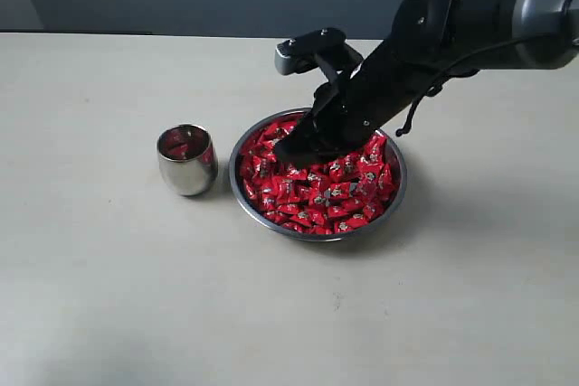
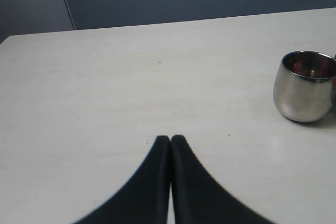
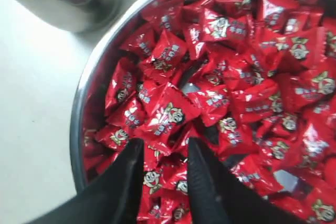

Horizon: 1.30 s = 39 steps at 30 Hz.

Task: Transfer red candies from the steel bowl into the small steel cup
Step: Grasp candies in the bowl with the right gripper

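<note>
The right black pincer [image 3: 165, 148], jaws a little apart, moves above shiny red wrapped candies [image 1: 317, 194] in the wide round steel bowl [image 1: 233, 178] mid pale worktop [image 1: 90, 296]; slippery wrappers could slide out and drop before reaching the small shiny steel cup [image 1: 186, 162] just beside it toward the left edge; the closed, empty left pincer [image 2: 170, 139] blocks nothing
</note>
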{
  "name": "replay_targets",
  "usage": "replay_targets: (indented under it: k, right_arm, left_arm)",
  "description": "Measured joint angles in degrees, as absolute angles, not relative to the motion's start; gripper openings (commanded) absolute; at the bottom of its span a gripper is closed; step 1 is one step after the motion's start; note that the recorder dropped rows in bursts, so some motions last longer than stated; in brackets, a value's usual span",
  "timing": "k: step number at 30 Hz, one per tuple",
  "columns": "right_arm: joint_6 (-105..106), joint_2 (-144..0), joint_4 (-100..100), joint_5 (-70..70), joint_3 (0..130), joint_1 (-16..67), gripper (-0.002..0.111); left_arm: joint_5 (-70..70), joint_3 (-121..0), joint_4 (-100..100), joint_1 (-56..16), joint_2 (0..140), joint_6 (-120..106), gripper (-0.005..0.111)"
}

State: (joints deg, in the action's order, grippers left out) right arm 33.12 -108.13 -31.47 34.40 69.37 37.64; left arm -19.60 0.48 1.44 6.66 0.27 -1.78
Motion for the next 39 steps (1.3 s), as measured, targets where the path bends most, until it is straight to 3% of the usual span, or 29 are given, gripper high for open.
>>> replay_targets:
  k: [8, 13, 25, 27, 33, 39]
  right_arm:
    - [37.04, -113.55, -36.68, 34.01, 69.37, 37.75, 0.030]
    - [37.27, -114.79, -36.76, 32.67, 69.37, 37.75, 0.050]
    - [37.53, -116.10, -37.58, 30.38, 69.50, 38.43, 0.050]
    - [37.53, -117.24, -37.58, 30.24, 70.25, 38.95, 0.043]
    - [37.41, -118.65, -37.81, 29.87, 72.45, 39.78, 0.004]
    - [37.32, -116.78, -37.81, 31.35, 72.63, 39.78, 0.002]
  left_arm:
    - [-19.60, 0.48, 1.44, 6.66, 0.27, -1.78, 0.000]
    - [-19.60, 0.48, 1.44, 6.66, 0.27, -1.78, 0.000]
    - [-19.60, 0.48, 1.44, 6.66, 0.27, -1.78, 0.000]
    - [-19.60, 0.48, 1.44, 6.66, 0.27, -1.78, 0.000]
    - [-19.60, 0.48, 1.44, 6.66, 0.27, -1.78, 0.000]
    - [-19.60, 0.48, 1.44, 6.66, 0.27, -1.78, 0.000]
